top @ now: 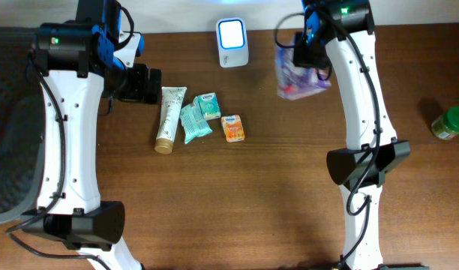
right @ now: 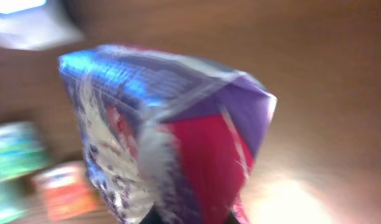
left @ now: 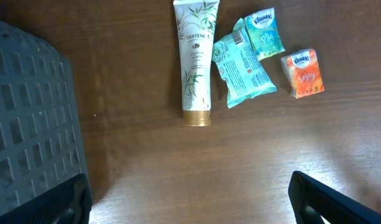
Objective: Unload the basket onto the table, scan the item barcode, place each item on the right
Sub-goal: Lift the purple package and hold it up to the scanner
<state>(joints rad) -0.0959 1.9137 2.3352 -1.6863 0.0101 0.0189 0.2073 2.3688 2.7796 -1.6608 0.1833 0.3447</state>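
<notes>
Clamped tight in the right tool (top: 307, 51) by its top seam and lifted clear of the table (top: 274, 195): a purple-and-red foil pouch (right: 172, 137), hung just to the right of the white scanner (top: 232, 37) at the far edge. Held high, probably to leave the printed faces free to turn toward the lit blue window; cannot tell from the blurred wrist view where the barcode sits or whether it faces the scanner yet. Over on the left, parked above the table with the left tool (top: 149, 85) spread wide and gripping nothing, likely kept out of the way beside the dark mesh basket (left: 28, 124). Laid flat in between, apparently awaiting a turn: a Pantene tube (left: 195, 62), a teal wipes packet (left: 243, 71), a Kleenex pack (left: 265, 32) and an orange pack (left: 304, 73). Off to the far right, a green-lidded jar (top: 449, 122).
</notes>
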